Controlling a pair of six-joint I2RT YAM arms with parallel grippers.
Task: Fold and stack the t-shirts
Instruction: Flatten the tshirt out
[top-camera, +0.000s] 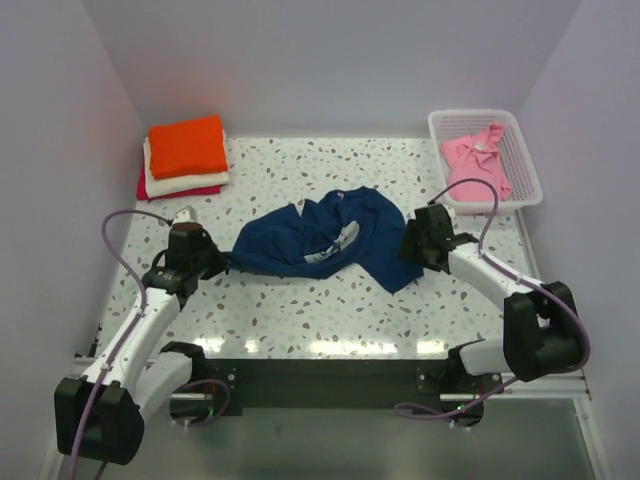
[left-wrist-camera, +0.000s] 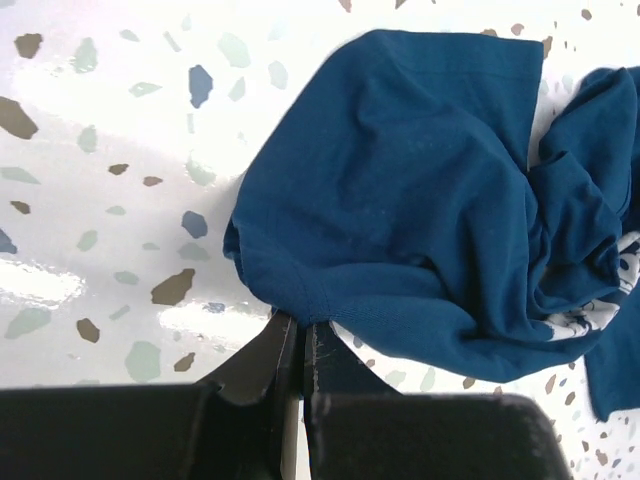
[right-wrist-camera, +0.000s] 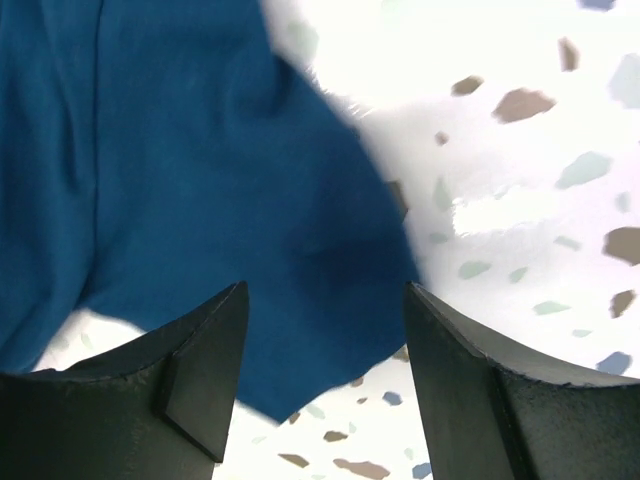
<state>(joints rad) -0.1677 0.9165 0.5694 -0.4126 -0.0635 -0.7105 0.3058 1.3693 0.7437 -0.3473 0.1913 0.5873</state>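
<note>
Speckled table (top-camera: 300, 310) holds navy t-shirt (top-camera: 320, 240), long axis seemingly left-right.

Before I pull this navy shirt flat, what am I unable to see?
- Left wrist view: how much navy t-shirt hem the shut left end effector pinches; its fingers cover it.
- Right wrist view: whether the open right end effector touches the cloth; blurred close-up.
- Top view: the chest graphic, mostly folded under.
- Top view: the full shape of the pink t-shirt, bunched in the basket.

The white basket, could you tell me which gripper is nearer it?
Right. The right gripper sits just short of the basket; the left gripper is across the table, pinching the navy t-shirt.
</note>
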